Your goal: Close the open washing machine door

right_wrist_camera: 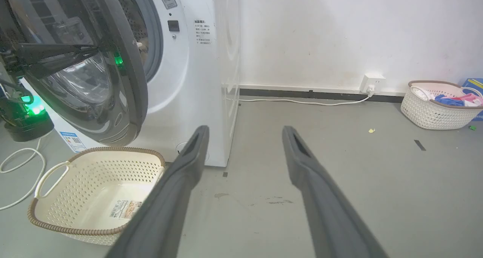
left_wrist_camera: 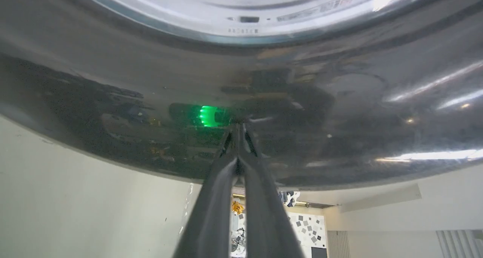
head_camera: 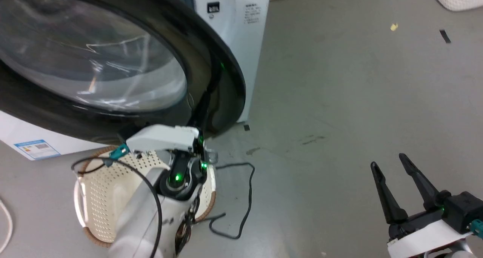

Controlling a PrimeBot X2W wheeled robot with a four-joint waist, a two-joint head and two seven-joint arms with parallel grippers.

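Note:
The washing machine door (head_camera: 113,62) stands open, a wide glossy black rim around bulging clear glass. It hangs in front of the white washing machine (head_camera: 241,20). My left gripper (head_camera: 209,99) is shut, and its joined fingertips (left_wrist_camera: 238,128) touch the door's black rim (left_wrist_camera: 339,111) low on its right side. In the right wrist view the door (right_wrist_camera: 128,84) stands partly ajar before the drum opening of the machine (right_wrist_camera: 196,80). My right gripper (head_camera: 392,163) is open over bare floor at the lower right, holding nothing, and apart from the door (right_wrist_camera: 245,131).
A cream perforated basket (head_camera: 98,197) with a brown rim (right_wrist_camera: 94,190) sits on the floor under the door and my left arm. A black cable (head_camera: 247,197) loops beside it. Another basket with clothes (right_wrist_camera: 437,107) stands by the far wall, near a wall socket (right_wrist_camera: 371,82).

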